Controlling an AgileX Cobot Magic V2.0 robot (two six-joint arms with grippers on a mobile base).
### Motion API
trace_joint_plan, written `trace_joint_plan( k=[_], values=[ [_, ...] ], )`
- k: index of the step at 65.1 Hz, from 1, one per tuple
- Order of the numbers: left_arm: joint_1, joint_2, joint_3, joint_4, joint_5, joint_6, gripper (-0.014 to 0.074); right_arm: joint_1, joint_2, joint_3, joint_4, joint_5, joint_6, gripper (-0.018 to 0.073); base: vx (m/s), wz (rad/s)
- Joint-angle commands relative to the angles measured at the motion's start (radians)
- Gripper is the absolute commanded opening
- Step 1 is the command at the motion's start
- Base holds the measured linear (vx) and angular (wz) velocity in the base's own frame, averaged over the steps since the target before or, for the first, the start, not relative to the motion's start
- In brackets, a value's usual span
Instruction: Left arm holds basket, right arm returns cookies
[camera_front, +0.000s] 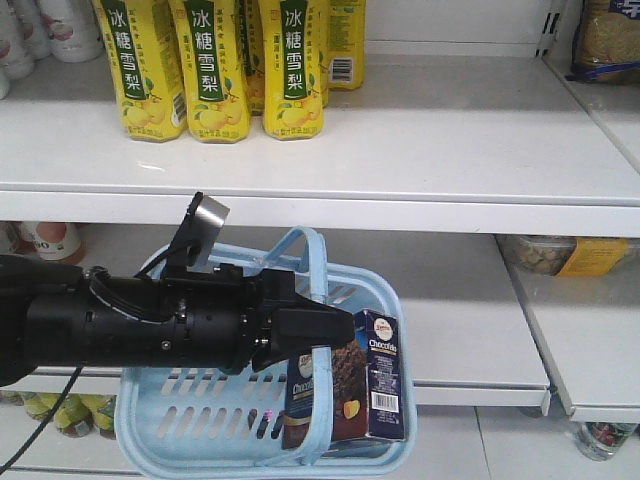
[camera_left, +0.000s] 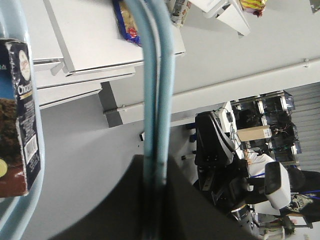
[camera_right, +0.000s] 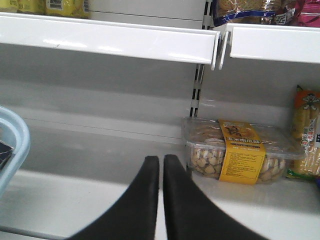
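Note:
The light blue basket (camera_front: 190, 405) hangs in front of the lower shelf. My left gripper (camera_front: 345, 328) is shut on its two curved handles (camera_left: 156, 100), which run up together between the jaws in the left wrist view. The navy "Chocofello" cookies (camera_front: 372, 385) stand upright in the basket's right end, also seen as the cookies (camera_left: 20, 120) beside the rim. My right gripper (camera_right: 161, 159) is shut with nothing in it, hovering over the white shelf just left of a clear tub. The basket rim (camera_right: 17, 145) shows at that view's left edge.
Yellow pear-drink bottles (camera_front: 215, 70) line the upper shelf. A clear tub with a yellow label (camera_right: 235, 150) sits on the lower right shelf, with snack packs (camera_right: 306, 130) beside it. A white shelf edge (camera_front: 420, 210) runs above the basket. Jars (camera_front: 70, 412) stand low at the left.

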Motion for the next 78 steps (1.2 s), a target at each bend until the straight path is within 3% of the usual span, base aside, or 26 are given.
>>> trace_joint_plan(
  k=[1, 56, 73, 78],
  values=[
    [-0.005, -0.042, -0.033, -0.109, 0.057, 0.013, -0.0003, -0.006, -0.012, 0.017, -0.008, -0.075, 0.0, -0.0011, 0.0, -0.01],
    [-0.005, -0.042, -0.033, -0.109, 0.057, 0.013, -0.0003, -0.006, -0.012, 0.017, -0.008, -0.074, 0.0, -0.0011, 0.0, 0.0],
    [-0.005, -0.042, -0.033, -0.109, 0.057, 0.013, -0.0003, -0.007, -0.01, 0.007, 0.003, -0.196, 0.027, -0.0011, 0.0, 0.0],
    [-0.005, -0.042, -0.033, -0.109, 0.057, 0.013, -0.0003, -0.007, 0.012, -0.03, 0.019, -0.177, 0.035, -0.0011, 0.0, 0.0]
  ],
)
